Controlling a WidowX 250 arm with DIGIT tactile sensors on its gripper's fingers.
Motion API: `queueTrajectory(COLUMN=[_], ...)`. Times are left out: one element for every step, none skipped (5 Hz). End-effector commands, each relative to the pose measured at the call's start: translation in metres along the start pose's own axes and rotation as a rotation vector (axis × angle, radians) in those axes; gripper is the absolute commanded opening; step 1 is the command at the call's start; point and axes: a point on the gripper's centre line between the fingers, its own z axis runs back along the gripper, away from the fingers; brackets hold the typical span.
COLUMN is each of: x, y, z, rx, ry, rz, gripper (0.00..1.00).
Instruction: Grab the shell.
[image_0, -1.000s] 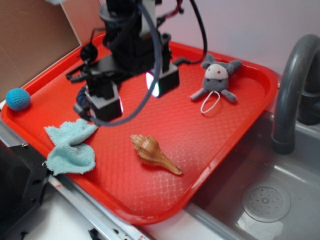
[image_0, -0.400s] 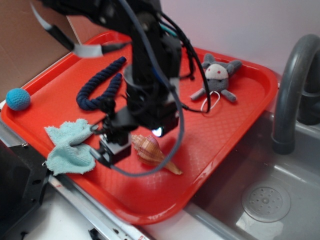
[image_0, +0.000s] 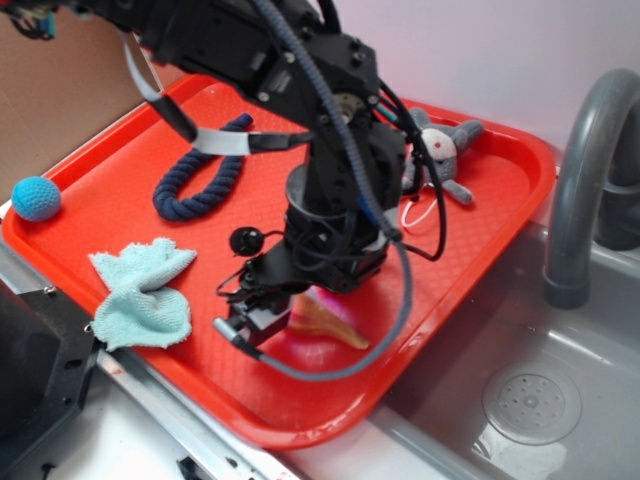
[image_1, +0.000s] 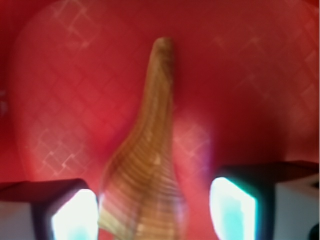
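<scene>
Wrist view gives me the shell (image_1: 145, 165) lying on the red tray (image_1: 260, 75), its wide ribbed end between my hand's (image_1: 152, 210) two fingers (image_1: 72, 212), pointed tail running away from the camera. The fingers stand apart, one either side of the shell, with red tray showing in the gap on the right; whether the left one touches it I cannot tell. From the exterior view, the hand (image_0: 270, 315) is low at the tray's near edge, the shell's tail (image_0: 345, 335) poking out beneath it. A light-blue cloth (image_0: 140, 295), navy rope (image_0: 195, 175), toy mouse (image_0: 445, 150) and blue ball (image_0: 37, 197) lie elsewhere.
</scene>
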Motion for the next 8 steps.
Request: queueTrajectory(x=[0.001,-0.003,-0.018,-0.036,-0.062,-0.09,-0.112,-0.116], y=[-0.025,-0.02,-0.015,-0.022,-0.04,-0.063,-0.079,-0.073], z=[-0.013,0.006,0.054,0.099,0.14,0.177,0.196,0.195], rx=[-0.017,-0.005,0.068,0.092,0.105,0.088,0.084,0.039], ry=[0.036,0.04,-0.088,-0.148,-0.24,-0.415,-0.495,-0.465], rz=[-0.012,0.073,0.327,0.551,0.801,1.035,1.252,1.295], gripper=[0.0,0.0,0.0,0.0,0.0,0.0,0.0,0.0])
